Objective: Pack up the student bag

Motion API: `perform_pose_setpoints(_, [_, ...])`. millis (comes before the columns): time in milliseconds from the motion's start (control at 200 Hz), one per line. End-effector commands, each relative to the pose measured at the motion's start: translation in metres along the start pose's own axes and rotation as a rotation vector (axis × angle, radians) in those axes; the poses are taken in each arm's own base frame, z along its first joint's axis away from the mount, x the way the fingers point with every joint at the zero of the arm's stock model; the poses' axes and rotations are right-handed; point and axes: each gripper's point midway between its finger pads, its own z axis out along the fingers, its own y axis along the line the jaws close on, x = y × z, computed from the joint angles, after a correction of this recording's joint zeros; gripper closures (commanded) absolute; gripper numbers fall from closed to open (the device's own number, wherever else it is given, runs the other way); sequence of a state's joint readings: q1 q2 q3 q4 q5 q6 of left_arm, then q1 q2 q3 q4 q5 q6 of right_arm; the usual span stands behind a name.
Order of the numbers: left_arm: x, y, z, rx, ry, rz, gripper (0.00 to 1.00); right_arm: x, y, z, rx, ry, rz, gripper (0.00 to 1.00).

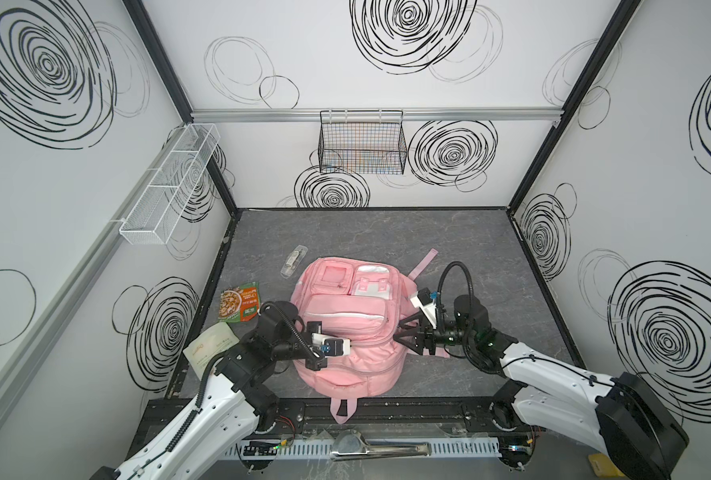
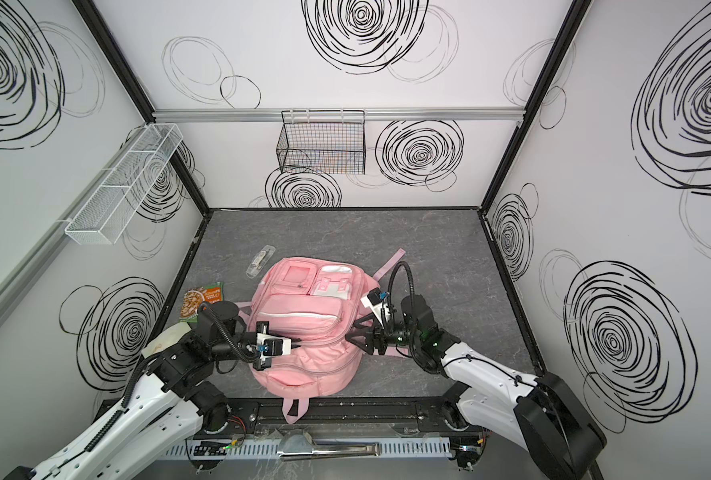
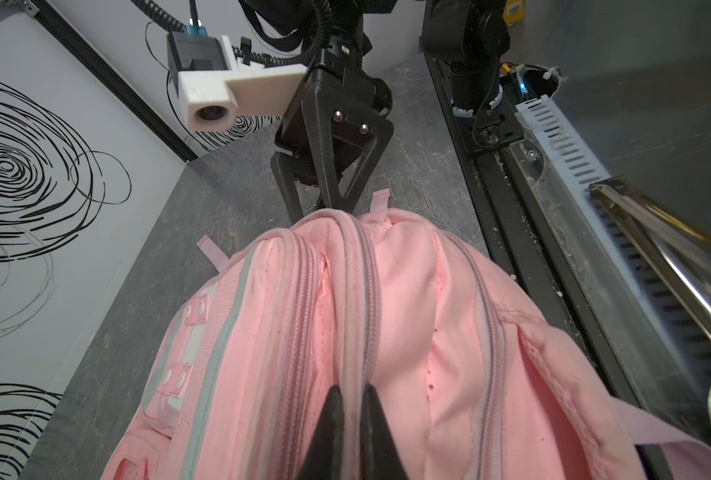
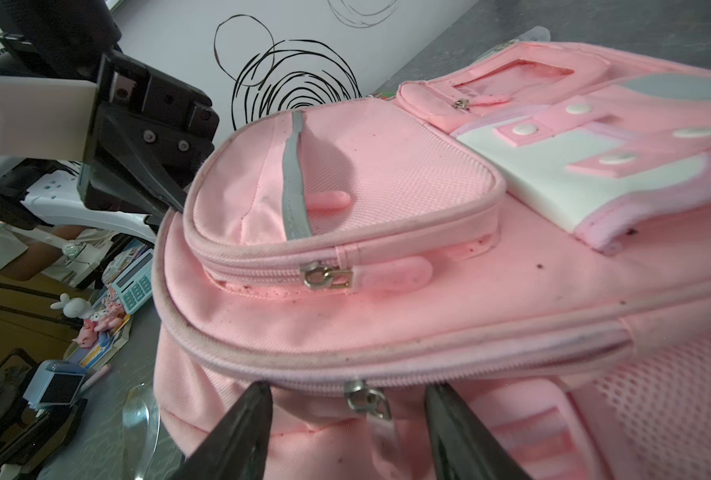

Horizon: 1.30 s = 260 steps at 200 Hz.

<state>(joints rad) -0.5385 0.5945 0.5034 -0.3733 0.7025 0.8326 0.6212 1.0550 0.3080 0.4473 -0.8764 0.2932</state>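
Note:
The student bag [image 1: 345,320] [image 2: 304,311], a pink backpack, lies flat on its back mid-table with its top loop toward the front rail. My left gripper [image 3: 354,392] [image 2: 297,341] is shut, pinching a piped zipper seam on the bag's [image 3: 428,311] upper side. At the bag's right side, my right gripper [image 4: 349,388] [image 1: 396,333] is open. Its fingertips [image 4: 262,390] press on the fabric on either side of a metal zipper pull [image 4: 366,401] of the main compartment, whose zipper is shut. The front pocket zipper pull [image 4: 327,277] also rests shut.
A snack packet [image 1: 241,305], a pale flat pouch [image 1: 210,347] and a clear slim case [image 1: 293,261] lie left of the bag. A black wire basket [image 1: 362,143] hangs on the back wall, a white mesh basket [image 1: 171,187] on the left wall. The black front rail [image 1: 408,409] borders the table.

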Motion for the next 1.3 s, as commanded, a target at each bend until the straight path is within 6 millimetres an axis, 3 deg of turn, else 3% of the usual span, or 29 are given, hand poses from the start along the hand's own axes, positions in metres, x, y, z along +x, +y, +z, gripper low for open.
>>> perform_pose_setpoints(0, [-0.068, 0.02, -0.022, -0.062, -0.223, 0.173, 1.0, -0.001, 0.017, 0.002, -0.099, -0.014, -0.064, 0.42])
perform_pose_setpoints(330, [-0.07, 0.021, -0.023, -0.068, -0.245, 0.163, 1.0, 0.019, 0.016, 0.002, -0.111, -0.017, 0.018, 0.65])
perform_pose_setpoints(450, [-0.071, 0.022, -0.023, -0.074, -0.247, 0.166, 1.0, 0.02, 0.003, 0.002, -0.034, -0.011, 0.042, 0.76])
perform_pose_setpoints(620, [-0.072, 0.023, -0.027, -0.088, -0.244, 0.169, 1.0, 0.02, -0.019, -0.002, 0.073, -0.01, 0.115, 1.0])
perform_pose_setpoints(920, [-0.072, 0.019, -0.029, -0.086, -0.243, 0.173, 1.0, 0.01, -0.075, -0.033, 0.312, -0.046, 0.32, 1.0])
perform_pose_setpoints(1061, [-0.074, 0.018, -0.031, -0.09, -0.251, 0.181, 1.0, 0.019, -0.107, -0.051, 0.409, -0.025, 0.458, 1.0])
perform_pose_setpoints(1296, [-0.074, 0.016, -0.032, -0.086, -0.254, 0.183, 1.0, 0.039, -0.134, -0.048, 0.48, 0.108, 0.568, 1.0])
